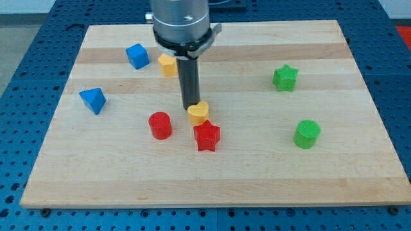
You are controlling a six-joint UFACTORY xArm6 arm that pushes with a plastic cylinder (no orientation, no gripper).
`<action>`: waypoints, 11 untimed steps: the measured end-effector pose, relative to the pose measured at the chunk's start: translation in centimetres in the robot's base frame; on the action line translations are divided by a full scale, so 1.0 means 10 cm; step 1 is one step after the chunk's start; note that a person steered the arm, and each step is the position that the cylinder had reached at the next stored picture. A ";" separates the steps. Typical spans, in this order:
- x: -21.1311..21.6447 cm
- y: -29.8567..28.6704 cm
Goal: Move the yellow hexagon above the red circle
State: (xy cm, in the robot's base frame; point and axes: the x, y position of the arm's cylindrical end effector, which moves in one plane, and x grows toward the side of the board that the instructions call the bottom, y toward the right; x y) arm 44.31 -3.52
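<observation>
The red circle [160,125] stands left of the board's middle. Two yellow blocks show. One, which looks like the hexagon [167,65], sits near the view's top, right of the blue cube [137,56] and partly behind the arm's housing. The other yellow block [199,113], rounded and perhaps a heart, sits right of and slightly above the red circle, touching the red star [207,136] below it. My tip [191,107] rests against this second yellow block's upper left edge, well below the hexagon and up and to the right of the red circle.
A blue triangle [93,100] lies at the view's left. A green star [285,77] and a green circle [307,134] stand at the right. The wooden board [257,173] ends in a blue pegboard surround on all sides.
</observation>
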 end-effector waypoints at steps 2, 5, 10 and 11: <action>0.04 0.39; -1.07 0.35; -1.00 -0.48; -0.96 -0.52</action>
